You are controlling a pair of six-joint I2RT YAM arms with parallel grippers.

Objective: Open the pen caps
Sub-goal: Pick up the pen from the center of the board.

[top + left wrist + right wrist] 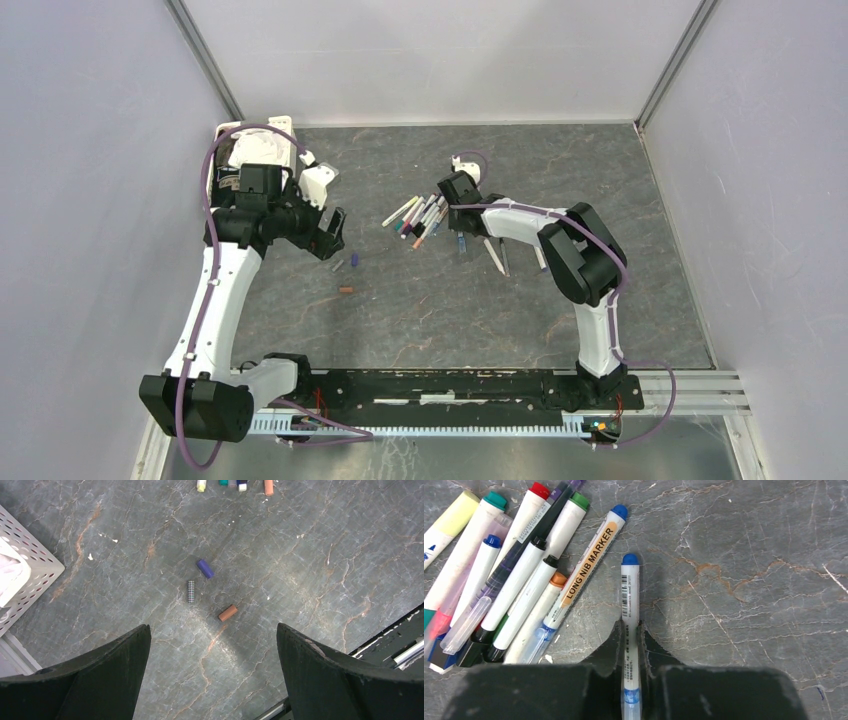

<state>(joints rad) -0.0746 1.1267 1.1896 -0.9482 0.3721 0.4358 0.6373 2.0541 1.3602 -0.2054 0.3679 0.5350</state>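
Note:
My right gripper [630,630] is shut on a white pen [630,595] with a blue end, both fingers pressed against its barrel; the pen points away from the wrist, just right of the pile of capped pens [524,570]. In the top view this gripper [452,190] sits at the right edge of that pile [418,218]. Three loose pen caps lie apart on the table: a purple cap [205,568], a grey ribbed cap [191,591] and an orange-brown cap [227,613]. My left gripper [212,626] hangs open above them, holding nothing.
A white perforated basket [30,565] stands at the back left beside the left arm. A few pens [495,255] lie on the stone-patterned table under the right forearm. A black rail [440,385] runs along the near edge.

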